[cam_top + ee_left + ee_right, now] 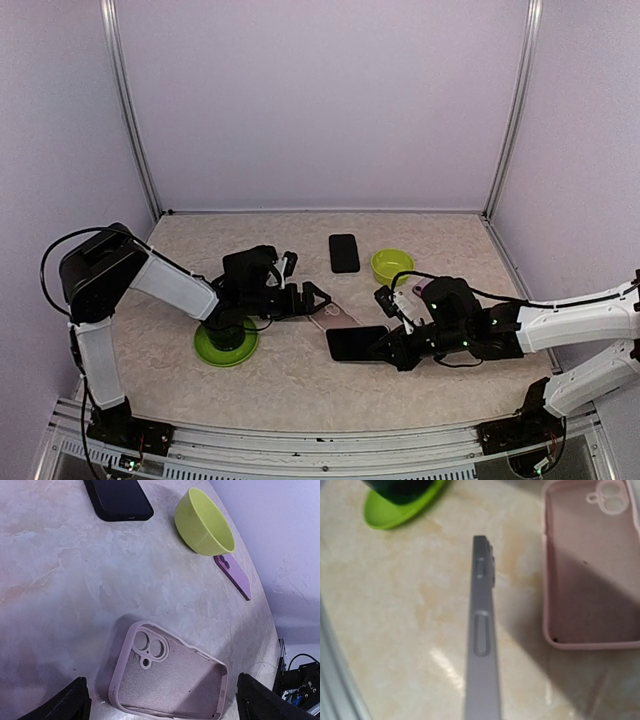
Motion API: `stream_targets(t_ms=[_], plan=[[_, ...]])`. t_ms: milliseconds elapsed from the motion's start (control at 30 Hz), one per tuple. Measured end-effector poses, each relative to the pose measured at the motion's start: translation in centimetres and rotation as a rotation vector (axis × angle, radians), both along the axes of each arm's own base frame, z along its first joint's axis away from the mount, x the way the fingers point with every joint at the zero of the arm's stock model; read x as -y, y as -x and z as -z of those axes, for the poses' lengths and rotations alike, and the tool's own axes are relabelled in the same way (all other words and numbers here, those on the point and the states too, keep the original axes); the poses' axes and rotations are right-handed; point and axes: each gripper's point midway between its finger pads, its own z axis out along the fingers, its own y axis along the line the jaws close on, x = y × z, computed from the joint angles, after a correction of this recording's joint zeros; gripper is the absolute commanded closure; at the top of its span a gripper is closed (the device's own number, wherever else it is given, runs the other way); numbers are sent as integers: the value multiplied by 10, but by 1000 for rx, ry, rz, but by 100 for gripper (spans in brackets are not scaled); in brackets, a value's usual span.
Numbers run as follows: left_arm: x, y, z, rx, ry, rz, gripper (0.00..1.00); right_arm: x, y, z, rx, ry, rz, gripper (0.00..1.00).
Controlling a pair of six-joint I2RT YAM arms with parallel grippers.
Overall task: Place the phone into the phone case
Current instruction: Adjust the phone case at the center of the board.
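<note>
Currently, the right claw (388,346) is clamped shut on the phone (355,343), gripping it by one end so that the rest of the body projects freely toward the phone case (335,318). In the right wrist view the phone is seen edge-on, side buttons visible, with the case lying just beside it, cavity upward and camera cut-out at the far end. This grip leaves the free end of the phone unobstructed, which is judged to suit feeding that end into the case first. The left claw (312,300) stands fully open and holds nothing; its fingers (70,705) are near the cut-out end of the case, and no contact is visible. This stance is judged to be a bracing position, ready to pin the soft case against the tabletop (450,240) during insertion. The case is empty, so seating has not yet begun. A black phone (344,252), a green bowl (392,265) and a purple phone (232,575) lie farther back, well apart from the work area. A green dish (225,343) sits beneath the left arm.
</note>
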Motion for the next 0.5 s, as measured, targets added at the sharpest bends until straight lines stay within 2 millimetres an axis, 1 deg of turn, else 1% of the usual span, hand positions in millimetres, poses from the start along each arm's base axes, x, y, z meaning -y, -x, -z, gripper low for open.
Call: stream_targets(t_ms=[100,200,500], plan=[[1,2,8,-19,-4,8,1,0,-4,9,7,50,16,100],[3,4,12,-28,5,22,1,3,-10,15,22,93,45,100],[10,8,8,-36,51,61,1,14,-24,16,71,168,118,100]])
